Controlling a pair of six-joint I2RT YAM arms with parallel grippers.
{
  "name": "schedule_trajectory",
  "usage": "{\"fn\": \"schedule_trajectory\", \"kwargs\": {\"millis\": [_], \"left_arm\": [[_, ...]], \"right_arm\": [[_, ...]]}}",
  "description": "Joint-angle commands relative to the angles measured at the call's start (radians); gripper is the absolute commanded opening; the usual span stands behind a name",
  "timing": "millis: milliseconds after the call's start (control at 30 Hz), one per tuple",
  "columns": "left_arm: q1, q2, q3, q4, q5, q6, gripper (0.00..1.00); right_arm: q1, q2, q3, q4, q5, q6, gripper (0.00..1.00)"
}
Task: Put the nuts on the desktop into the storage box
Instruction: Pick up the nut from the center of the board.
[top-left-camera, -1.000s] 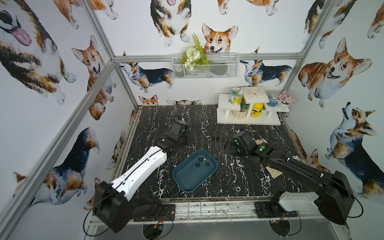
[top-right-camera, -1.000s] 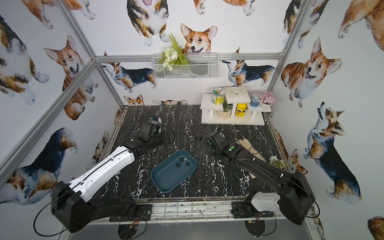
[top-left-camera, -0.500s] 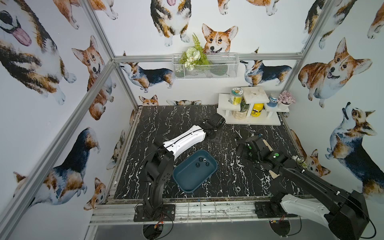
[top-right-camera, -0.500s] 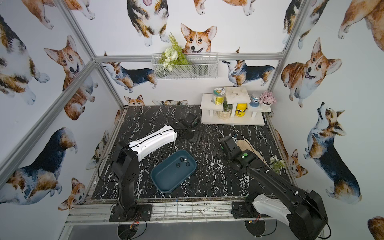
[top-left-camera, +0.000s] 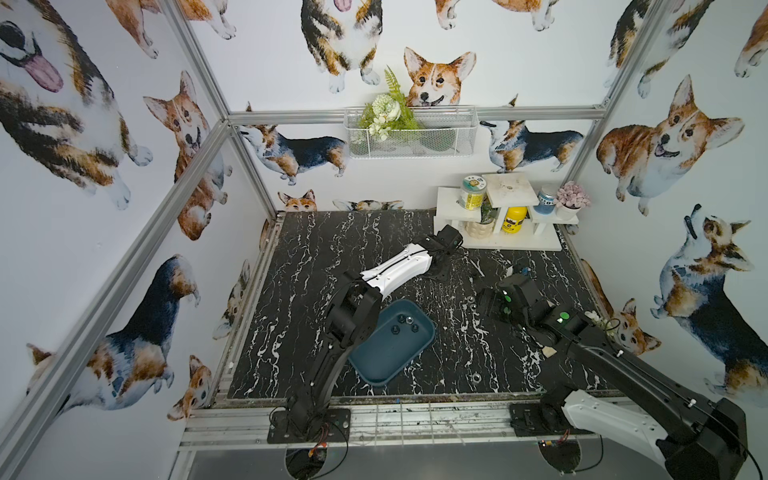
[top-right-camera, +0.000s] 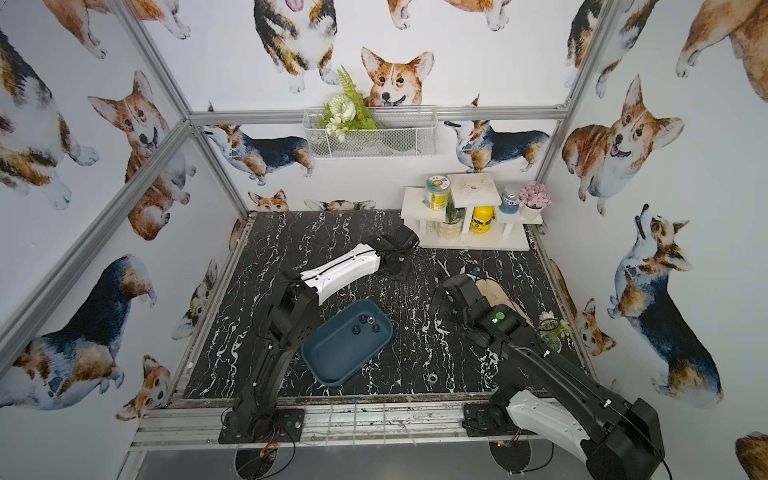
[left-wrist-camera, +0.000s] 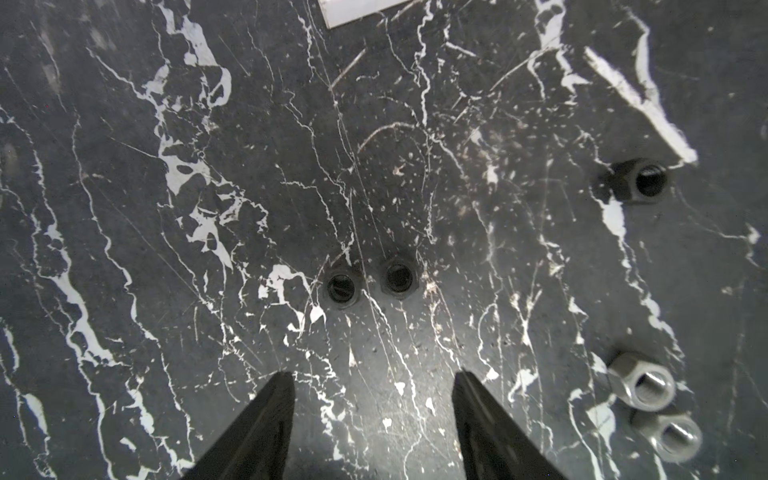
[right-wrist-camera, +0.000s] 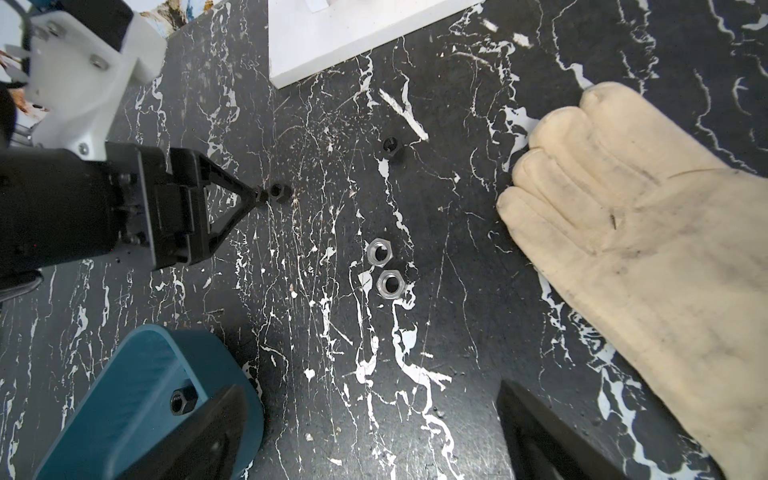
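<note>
Reaching over the desktop (top-left-camera: 311, 249), the left gripper (left-wrist-camera: 374, 376) is in the picking step: it hangs low behind the storage box (top-left-camera: 390, 349), on the side away from the robot bases, and its jaws stand apart with nothing between them. Two black nuts (left-wrist-camera: 340, 286) lie side by side just ahead of the fingertips, touching the desktop and almost touching each other. I judge that the next move calls for choosing only one of them, lowering the tips around it and closing without pushing its neighbour away; then the arm must carry it back to the box. The right gripper (right-wrist-camera: 370, 399) hovers to the right of the box with its jaws wide open and empty. Two silver nuts (right-wrist-camera: 379, 251) and a third black nut (right-wrist-camera: 392, 145) wait behind and right of the box, and a work glove (right-wrist-camera: 644, 228) lies further right. One more silver nut (top-left-camera: 476, 377) lies alone on the near side, right of the box. Four nuts (top-left-camera: 395, 329) are already inside the box, so the task seems about half done. Compared with one second ago, the left arm has swung from the left of the box to behind it, the right gripper has drawn back a little, and the box has not moved.
</note>
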Motion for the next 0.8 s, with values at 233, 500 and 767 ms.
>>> {"fn": "schedule_trajectory", "kwargs": {"millis": [233,500,767], "left_arm": [[0.032,0.099,0.073,-0.051,-0.008,-0.034,0.59],[0.056,0.156,0.114,-0.072,0.019,-0.055,0.52],[0.071,0.177,0.108,-0.071,0.062,-0.069,0.45]], "right_arm": [[0.0,0.008,-0.002,-0.005,-0.027,-0.006,1.0],[0.0,0.025,0.014,0.006,-0.034,-0.001,1.0],[0.0,0.054,0.037,0.008,-0.041,-0.005,1.0]]}}
